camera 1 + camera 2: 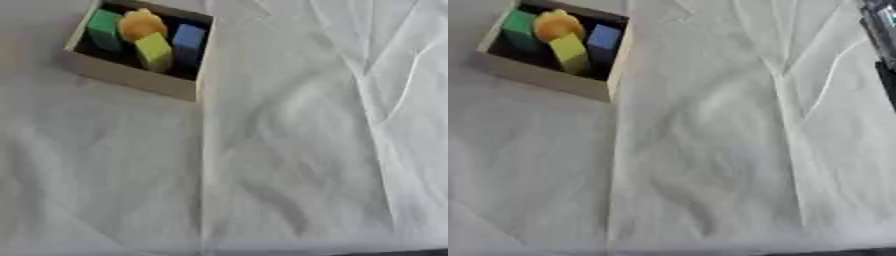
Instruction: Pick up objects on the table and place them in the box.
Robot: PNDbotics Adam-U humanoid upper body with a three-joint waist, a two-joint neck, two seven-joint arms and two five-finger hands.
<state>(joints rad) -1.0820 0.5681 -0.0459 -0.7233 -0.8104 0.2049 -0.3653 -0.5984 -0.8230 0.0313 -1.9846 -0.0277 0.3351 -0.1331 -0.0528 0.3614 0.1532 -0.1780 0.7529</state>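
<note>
Was a table under a creased white cloth. Sat directly on it at the far left a pale box, well apart from the dark arm at the right edge.

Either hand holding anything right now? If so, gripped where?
Nothing held, as far as shown. No hand is fully in either view. The green, orange, yellow and blue pieces all sit inside the box.
</note>
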